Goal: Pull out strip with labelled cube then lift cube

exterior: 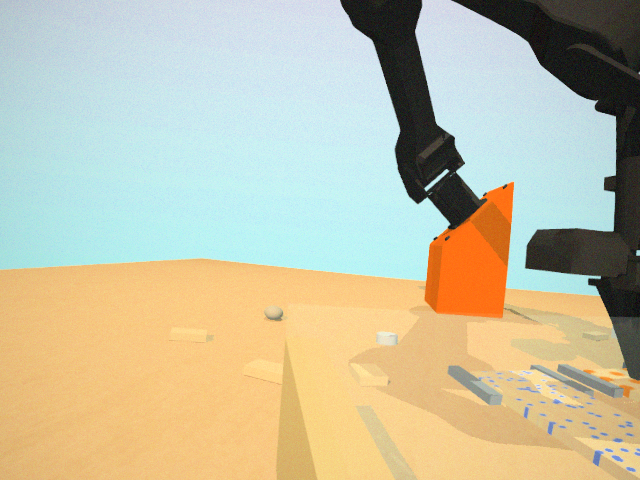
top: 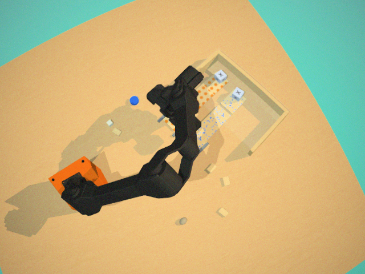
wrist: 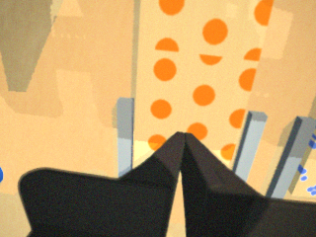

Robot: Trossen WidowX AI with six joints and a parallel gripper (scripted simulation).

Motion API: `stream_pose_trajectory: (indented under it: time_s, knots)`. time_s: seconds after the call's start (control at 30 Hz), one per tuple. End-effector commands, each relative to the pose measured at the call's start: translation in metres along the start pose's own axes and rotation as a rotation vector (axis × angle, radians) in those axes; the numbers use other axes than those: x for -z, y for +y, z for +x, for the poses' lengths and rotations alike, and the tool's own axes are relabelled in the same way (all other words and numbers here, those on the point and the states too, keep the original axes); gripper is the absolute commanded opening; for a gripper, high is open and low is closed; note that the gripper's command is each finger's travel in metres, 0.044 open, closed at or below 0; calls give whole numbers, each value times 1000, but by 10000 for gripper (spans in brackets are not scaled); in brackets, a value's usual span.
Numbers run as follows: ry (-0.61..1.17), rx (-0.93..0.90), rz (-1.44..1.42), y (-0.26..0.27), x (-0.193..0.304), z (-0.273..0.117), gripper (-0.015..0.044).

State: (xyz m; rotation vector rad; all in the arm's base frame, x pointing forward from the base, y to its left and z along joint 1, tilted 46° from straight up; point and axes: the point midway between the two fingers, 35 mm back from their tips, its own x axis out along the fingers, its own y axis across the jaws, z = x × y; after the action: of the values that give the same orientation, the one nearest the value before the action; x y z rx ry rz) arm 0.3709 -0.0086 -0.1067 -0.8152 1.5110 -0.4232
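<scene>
An orange-dotted strip (top: 206,88) (wrist: 185,81) lies between grey rails (wrist: 124,138) (wrist: 248,143); its dots are cut along one cross line, with no open gap visible. A cube marked X (top: 220,76) sits at its far end. A blue-speckled strip (top: 212,124) (exterior: 568,408) beside it shows a gap before its far piece (top: 234,103), which carries another cube marked X (top: 238,93). My gripper (wrist: 183,139) (exterior: 631,376) is shut and empty, pointing down at the orange-dotted strip's near end; contact is unclear. The arm hides its tips in the top view.
A walled enclosure (top: 253,81) surrounds the far ends of the strips. A blue disc (top: 134,100) lies left of the arm, near a white block (top: 109,122) and a tan block (top: 116,131). Several tan blocks (top: 225,181) (exterior: 188,334) and a grey stone (top: 183,220) (exterior: 273,312) lie on the other side.
</scene>
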Motion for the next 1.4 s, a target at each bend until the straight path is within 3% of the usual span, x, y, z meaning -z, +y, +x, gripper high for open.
stream_pose_trajectory:
  time_s: [0.0, 1.37]
  knots:
    - [10, 4, 1, -1, 0, 5, 0]
    - [12, 4, -1, 0, 48, 7, 0]
